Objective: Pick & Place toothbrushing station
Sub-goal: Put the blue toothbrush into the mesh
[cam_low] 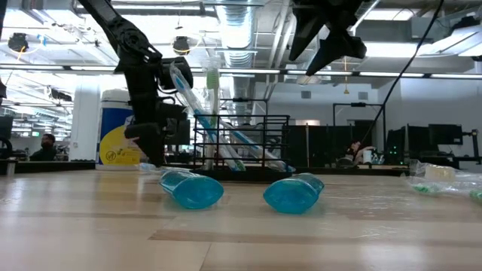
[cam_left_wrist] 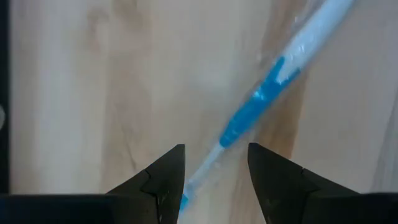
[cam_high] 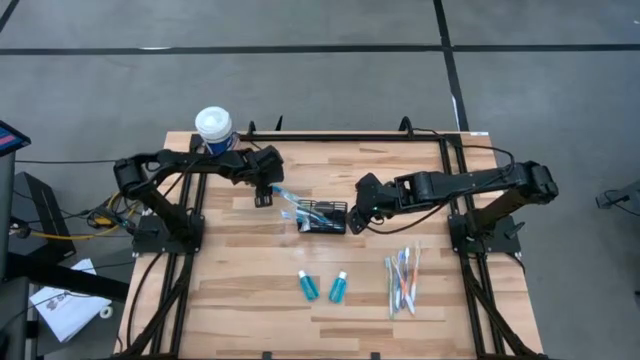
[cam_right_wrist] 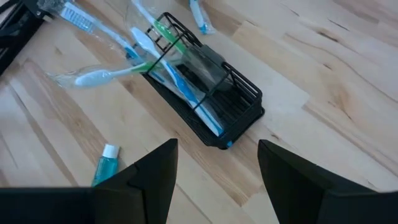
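Toothbrushing station first: the black wire-mesh basket (cam_high: 325, 216) sits on the wooden worktop (cam_high: 250, 290) near its middle, between my two arms. Several wrapped toothbrushes lean out of it, heads pointing toward my left side; in the right wrist view I can pick out a green one (cam_right_wrist: 163, 46) and a blue-and-white one (cam_right_wrist: 186, 93) lying along the basket's length.

My left claw (cam_high: 264, 195) is just beside the basket's left end, its fingers (cam_left_wrist: 163, 180) part open above a blue-and-white toothbrush (cam_left_wrist: 261, 102). That brush lies on the worktop beneath my claw; in the low view others rise at a tilt above the wire rim (cam_low: 197, 105).

My right claw (cam_high: 358, 217) hangs above the basket's right end, clear of it, jaws part open and holding nothing. In its own wrist view the basket lies between and beyond my two fingers (cam_right_wrist: 149, 174).

Nearer the front edge of the worktop two teal tubes (cam_high: 308, 286) (cam_high: 338, 287) lie side by side, a little apart from each other and well apart from the basket. To their right lies a loose bundle of toothbrushes (cam_high: 402, 280), white, blue and orange.

At the worktop's back left corner stands a white-lidded canister (cam_high: 214, 128), behind my left arm.
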Controlling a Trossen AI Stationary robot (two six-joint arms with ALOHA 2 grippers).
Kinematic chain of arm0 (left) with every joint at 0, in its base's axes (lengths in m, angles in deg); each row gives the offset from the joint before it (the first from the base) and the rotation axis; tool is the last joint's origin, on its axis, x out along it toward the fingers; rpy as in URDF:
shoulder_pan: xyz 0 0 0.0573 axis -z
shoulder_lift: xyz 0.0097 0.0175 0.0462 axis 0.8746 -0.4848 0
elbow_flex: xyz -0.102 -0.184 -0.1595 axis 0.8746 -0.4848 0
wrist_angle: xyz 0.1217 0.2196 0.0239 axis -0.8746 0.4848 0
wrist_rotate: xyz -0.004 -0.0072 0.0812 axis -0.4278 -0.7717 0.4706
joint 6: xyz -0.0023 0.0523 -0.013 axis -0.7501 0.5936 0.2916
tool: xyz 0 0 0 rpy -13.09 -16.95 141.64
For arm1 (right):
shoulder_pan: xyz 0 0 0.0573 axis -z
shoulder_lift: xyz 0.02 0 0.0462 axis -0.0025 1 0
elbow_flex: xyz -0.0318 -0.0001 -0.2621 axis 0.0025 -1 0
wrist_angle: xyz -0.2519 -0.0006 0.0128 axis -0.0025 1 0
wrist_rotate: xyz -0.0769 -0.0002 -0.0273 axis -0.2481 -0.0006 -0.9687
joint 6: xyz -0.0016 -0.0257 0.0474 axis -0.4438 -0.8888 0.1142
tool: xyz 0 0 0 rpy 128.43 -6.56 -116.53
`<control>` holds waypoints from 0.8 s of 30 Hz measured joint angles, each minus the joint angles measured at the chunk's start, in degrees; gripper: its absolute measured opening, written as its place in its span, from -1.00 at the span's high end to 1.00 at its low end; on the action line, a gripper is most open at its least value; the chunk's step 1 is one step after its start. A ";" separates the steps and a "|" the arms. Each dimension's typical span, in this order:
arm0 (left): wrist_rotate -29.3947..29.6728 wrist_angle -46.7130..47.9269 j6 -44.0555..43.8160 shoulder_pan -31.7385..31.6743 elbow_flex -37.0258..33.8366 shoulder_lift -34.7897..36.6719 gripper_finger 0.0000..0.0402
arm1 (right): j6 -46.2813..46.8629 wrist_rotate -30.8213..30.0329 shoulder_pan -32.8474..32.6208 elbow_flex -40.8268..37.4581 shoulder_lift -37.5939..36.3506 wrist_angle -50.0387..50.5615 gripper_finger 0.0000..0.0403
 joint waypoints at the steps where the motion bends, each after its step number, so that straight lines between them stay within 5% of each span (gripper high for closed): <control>1: -0.01 -0.60 0.09 0.00 0.00 0.23 0.16 | -0.39 0.00 0.00 0.00 0.00 -0.17 -0.05; 24: -3.24 0.00 6.55 -0.82 -3.20 0.51 0.16 | -4.93 1.93 0.80 0.00 0.00 -4.00 -0.05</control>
